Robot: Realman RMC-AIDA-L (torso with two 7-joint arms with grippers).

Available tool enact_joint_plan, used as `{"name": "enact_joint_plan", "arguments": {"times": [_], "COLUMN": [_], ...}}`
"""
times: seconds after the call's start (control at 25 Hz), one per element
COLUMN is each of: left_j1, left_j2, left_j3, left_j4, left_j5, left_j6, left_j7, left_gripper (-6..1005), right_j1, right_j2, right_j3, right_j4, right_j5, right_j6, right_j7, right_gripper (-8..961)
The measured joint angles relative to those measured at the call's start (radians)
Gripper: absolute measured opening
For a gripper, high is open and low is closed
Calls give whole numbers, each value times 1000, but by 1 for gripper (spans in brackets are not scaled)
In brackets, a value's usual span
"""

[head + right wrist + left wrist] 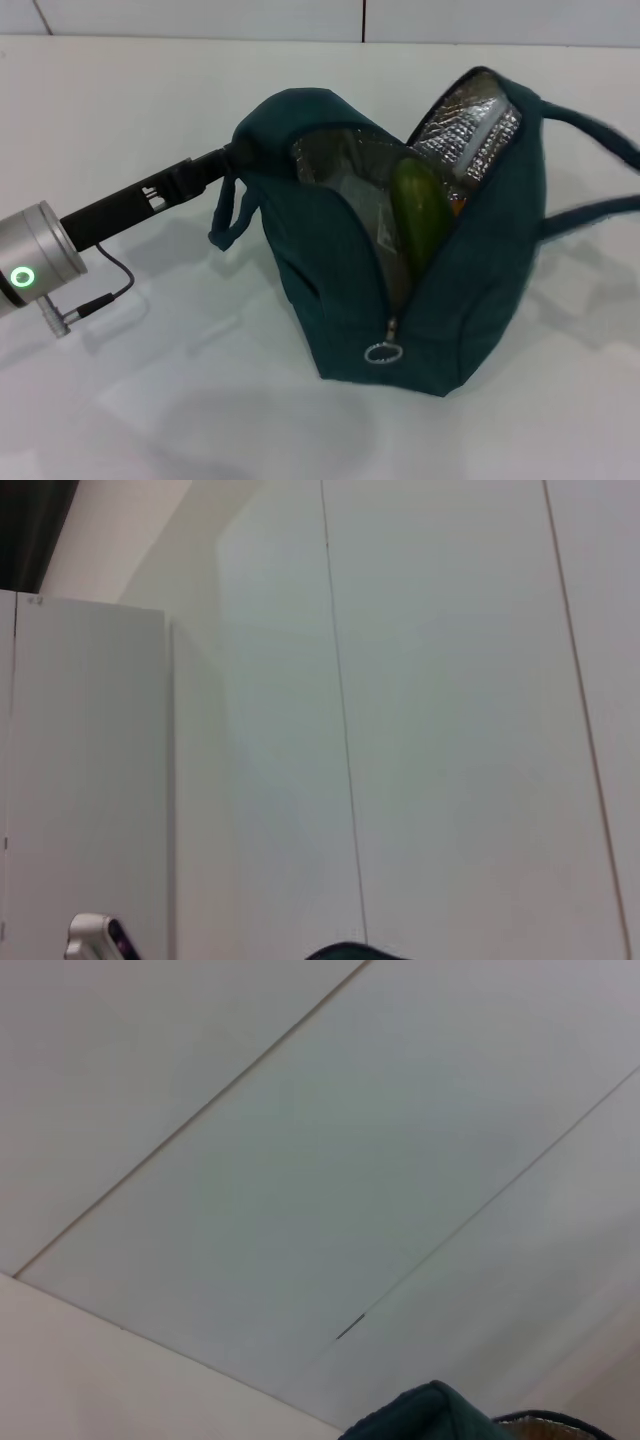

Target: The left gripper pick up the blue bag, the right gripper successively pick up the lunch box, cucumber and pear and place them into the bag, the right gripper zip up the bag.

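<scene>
While your left pincer (232,156) pinches the blue bag (340,290) steady, let go of its right handle with your right pincer.

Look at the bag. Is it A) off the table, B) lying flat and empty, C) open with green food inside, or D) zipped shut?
C: the bag stands on the table with its top gaping, and the green cucumber shows against the silver lining.
</scene>
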Motion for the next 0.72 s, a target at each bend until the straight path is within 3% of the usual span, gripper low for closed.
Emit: {"name": "enact_joint_plan", "arguments": {"times": [0.4, 0.72], "left_j1": [-9, -11], "left_j2": [2, 3], "left_j3": [0, 0], "left_j4": [0, 0], "left_j5": [-1, -3], "left_j6": [0, -13], "left_j7": [-6, -1], "left_gripper": [53, 53], "right_j1": [8, 74], "right_j2": [10, -7], "right_j3": [31, 28], "right_j4": [-13, -70], "right_j5": [-44, -257], "right_j6": [25, -180], "right_j7": [-8, 73], "right_gripper": [716, 712]}}
